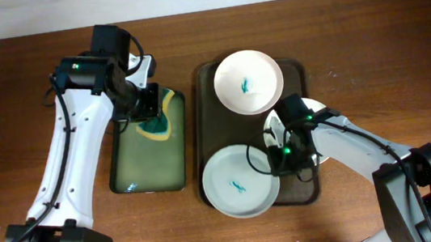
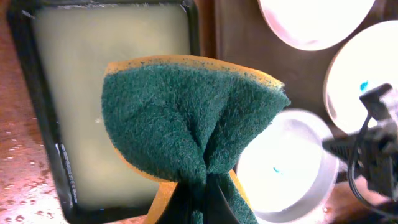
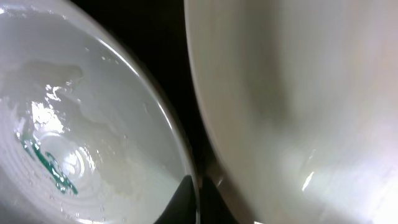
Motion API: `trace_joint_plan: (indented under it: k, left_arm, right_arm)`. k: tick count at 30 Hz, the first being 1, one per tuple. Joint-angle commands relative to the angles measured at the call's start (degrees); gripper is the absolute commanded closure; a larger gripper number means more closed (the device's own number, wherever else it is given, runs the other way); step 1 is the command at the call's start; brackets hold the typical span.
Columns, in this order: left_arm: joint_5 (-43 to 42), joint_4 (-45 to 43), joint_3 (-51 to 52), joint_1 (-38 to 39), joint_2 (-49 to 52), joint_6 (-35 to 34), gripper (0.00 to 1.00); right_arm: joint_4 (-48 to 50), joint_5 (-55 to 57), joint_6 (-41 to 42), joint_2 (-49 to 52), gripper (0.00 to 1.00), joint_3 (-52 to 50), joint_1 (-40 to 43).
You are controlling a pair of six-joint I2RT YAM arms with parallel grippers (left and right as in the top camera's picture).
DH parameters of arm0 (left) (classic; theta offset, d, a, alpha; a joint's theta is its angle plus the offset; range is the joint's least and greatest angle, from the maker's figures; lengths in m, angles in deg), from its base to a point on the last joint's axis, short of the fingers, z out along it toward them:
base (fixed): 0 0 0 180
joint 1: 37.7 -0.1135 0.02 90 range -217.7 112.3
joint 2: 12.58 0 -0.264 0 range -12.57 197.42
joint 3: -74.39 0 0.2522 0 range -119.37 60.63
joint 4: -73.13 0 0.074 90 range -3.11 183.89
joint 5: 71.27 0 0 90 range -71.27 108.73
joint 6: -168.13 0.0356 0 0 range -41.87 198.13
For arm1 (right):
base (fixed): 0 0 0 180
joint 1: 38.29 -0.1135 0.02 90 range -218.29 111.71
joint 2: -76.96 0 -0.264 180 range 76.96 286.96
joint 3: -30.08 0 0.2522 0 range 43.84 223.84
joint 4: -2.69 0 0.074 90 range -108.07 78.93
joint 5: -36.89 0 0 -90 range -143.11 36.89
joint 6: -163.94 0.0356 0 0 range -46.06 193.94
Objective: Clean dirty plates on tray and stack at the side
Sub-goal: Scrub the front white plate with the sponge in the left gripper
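The right gripper [image 3: 198, 196] had its two fingertips drawn close together with the thin rim of the lower plate [image 1: 229, 172] running between them. From the wrist view it looked clamped on that rim, though the contact itself was in shadow. From the jaws the plate spread away to the robot's left, its wet bowl carrying a teal smear [image 3: 46, 165], and it lay at the near end of the brown tray [image 1: 208, 130]. A third plate [image 2: 367, 62] sat just beside the gripper on the other side, partly under the right arm, and the upper plate [image 1: 259, 71] lay at the tray's far end.

The left gripper [image 2: 199, 193] was pinched shut on a folded sponge [image 2: 186, 112], green scouring face towards the camera, held above the far end of the basin of greenish water [image 1: 148, 157], which lay just beside the tray. The held plate lay to the right of the sponge and nearer the robot. My reading was that the next step turned on bringing sponge and smear together across that gap, and the left arm was the one placed to do so.
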Motion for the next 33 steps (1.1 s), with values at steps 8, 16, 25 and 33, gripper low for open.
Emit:
trace_joint_plan:
  k: [8,16,25,33]
  left_arm:
    - [-3.19,-5.81,4.96,5.57,0.44,-8.44,1.0]
    - [-13.4,-34.62,25.68,21.18,12.61,-17.64,1.0]
    - [0.31,-34.45,21.07,24.81,18.86,-21.86,1.0]
    - [23.47,-25.94,15.72,23.56,18.88,-18.38,1.0]
  right_arm:
    - [7.61,12.76,9.25,0.63,0.96,1.11,-0.26]
    - [7.34,13.77,9.14,0.63,0.96,1.11,-0.26]
    - [7.23,14.1,9.09,0.63,0.96,1.11,-0.26]
    - [7.28,14.21,9.11,0.63,0.96,1.11,-0.26]
